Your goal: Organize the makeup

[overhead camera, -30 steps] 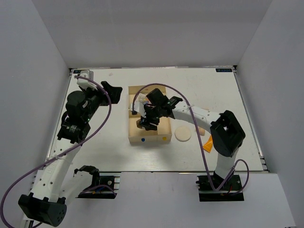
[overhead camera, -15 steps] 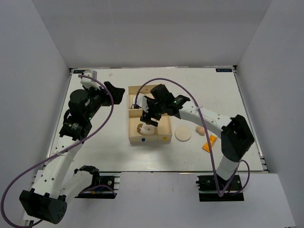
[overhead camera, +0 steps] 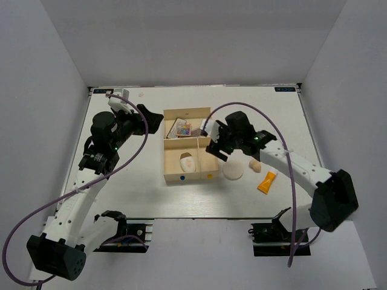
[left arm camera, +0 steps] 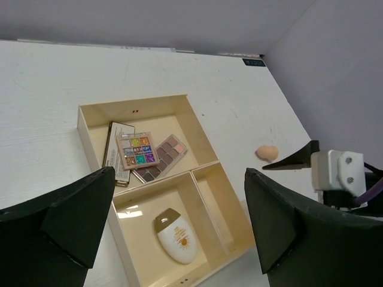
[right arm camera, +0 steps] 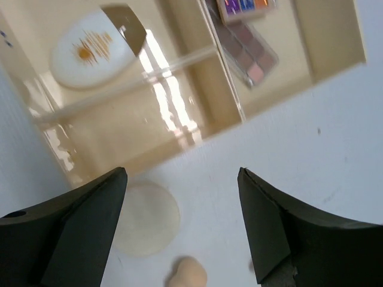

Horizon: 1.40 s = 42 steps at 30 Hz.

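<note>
Tray point(overhead camera: 167, 164): one multicoloured palette point(left arm camera: 137, 149), one brownish palette point(left arm camera: 163, 156), one white sunscreen bottle point(overhead camera: 188, 162). Counter point(overhead camera: 133, 175): one puff point(overhead camera: 233, 170), one sponge point(overhead camera: 255, 164), one orange tube point(overhead camera: 266, 181). Left gripper point(left arm camera: 178, 173) and right gripper point(right arm camera: 181, 179) both apart, empty.

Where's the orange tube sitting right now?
In the top view the orange tube lies on the table, right of the tray, with the peach sponge and the round puff as its nearest neighbours.

No text can be read
</note>
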Each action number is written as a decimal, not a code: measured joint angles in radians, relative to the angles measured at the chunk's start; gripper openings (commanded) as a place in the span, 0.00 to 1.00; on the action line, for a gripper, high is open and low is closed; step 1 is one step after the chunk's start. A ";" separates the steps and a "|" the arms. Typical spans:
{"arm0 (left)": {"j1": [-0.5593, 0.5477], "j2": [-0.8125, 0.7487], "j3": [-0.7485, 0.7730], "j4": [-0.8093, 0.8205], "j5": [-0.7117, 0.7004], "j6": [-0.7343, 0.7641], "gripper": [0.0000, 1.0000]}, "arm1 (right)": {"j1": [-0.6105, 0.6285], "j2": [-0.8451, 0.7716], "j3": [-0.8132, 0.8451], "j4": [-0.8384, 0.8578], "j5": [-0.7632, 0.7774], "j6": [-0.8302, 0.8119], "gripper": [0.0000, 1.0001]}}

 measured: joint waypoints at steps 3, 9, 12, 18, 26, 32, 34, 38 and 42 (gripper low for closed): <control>0.000 0.007 0.000 0.000 0.020 0.000 0.98 | -0.058 -0.111 -0.109 0.007 0.032 0.011 0.89; 0.000 0.008 -0.001 0.007 0.047 -0.002 0.98 | -0.160 -0.252 -0.253 0.019 0.105 0.050 0.87; 0.000 0.009 -0.001 0.012 0.056 -0.004 0.98 | -0.222 -0.282 -0.298 0.016 0.138 0.070 0.84; 0.000 0.009 -0.002 0.017 0.071 -0.008 0.98 | -0.312 -0.369 -0.357 -0.057 0.171 0.079 0.63; 0.000 0.006 -0.006 0.023 0.096 -0.020 0.98 | -0.394 -0.469 -0.406 -0.145 0.256 0.182 0.49; 0.000 -0.008 -0.017 0.030 0.110 -0.029 0.98 | -0.421 -0.476 -0.412 -0.229 0.287 0.199 0.65; 0.000 -0.014 -0.021 0.031 0.114 -0.031 0.98 | -0.425 -0.474 -0.410 -0.259 0.285 0.171 0.69; 0.000 -0.023 -0.021 0.032 0.116 -0.034 0.98 | -0.431 -0.475 -0.410 -0.308 0.267 0.076 0.72; 0.000 -0.025 -0.021 0.039 0.119 -0.034 0.98 | -0.436 -0.511 -0.410 -0.351 0.258 -0.070 0.84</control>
